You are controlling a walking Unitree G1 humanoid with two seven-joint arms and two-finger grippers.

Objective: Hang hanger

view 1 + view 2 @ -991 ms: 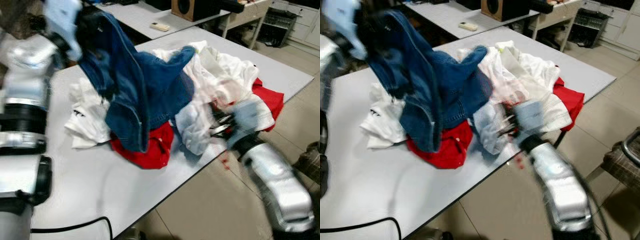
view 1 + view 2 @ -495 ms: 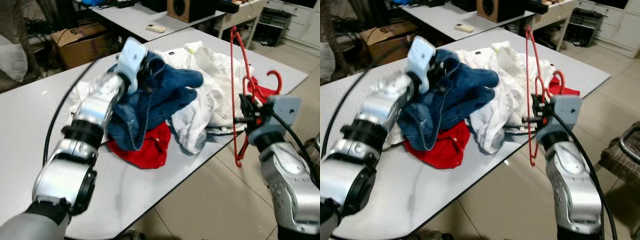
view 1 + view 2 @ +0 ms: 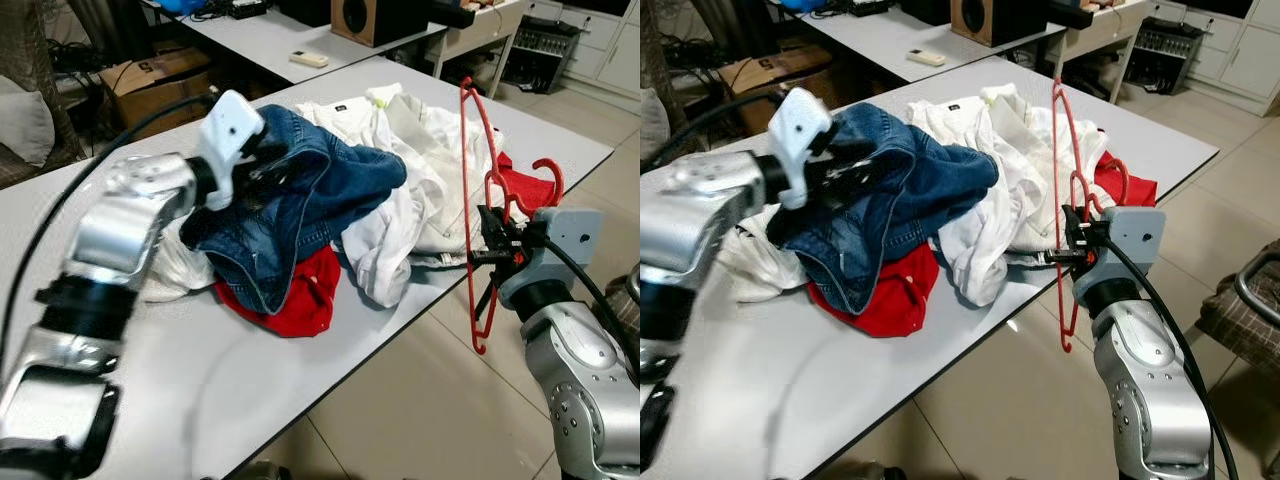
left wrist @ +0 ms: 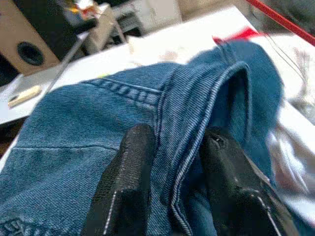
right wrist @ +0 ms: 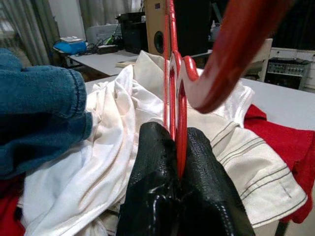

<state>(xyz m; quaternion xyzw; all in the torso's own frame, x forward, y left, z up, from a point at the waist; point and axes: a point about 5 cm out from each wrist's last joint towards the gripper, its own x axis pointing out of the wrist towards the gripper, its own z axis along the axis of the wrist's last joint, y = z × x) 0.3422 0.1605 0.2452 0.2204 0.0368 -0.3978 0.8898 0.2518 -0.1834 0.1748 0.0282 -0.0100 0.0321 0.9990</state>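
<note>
So the red hanger is clamped between the right gripper fingers, held upright just off the table's near edge, beside the white clothes. The hook is seen curling right by the gripper. Meanwhile a fold of the blue jeans lies loose between the open fingers of the left gripper over the pile mid-table.
</note>
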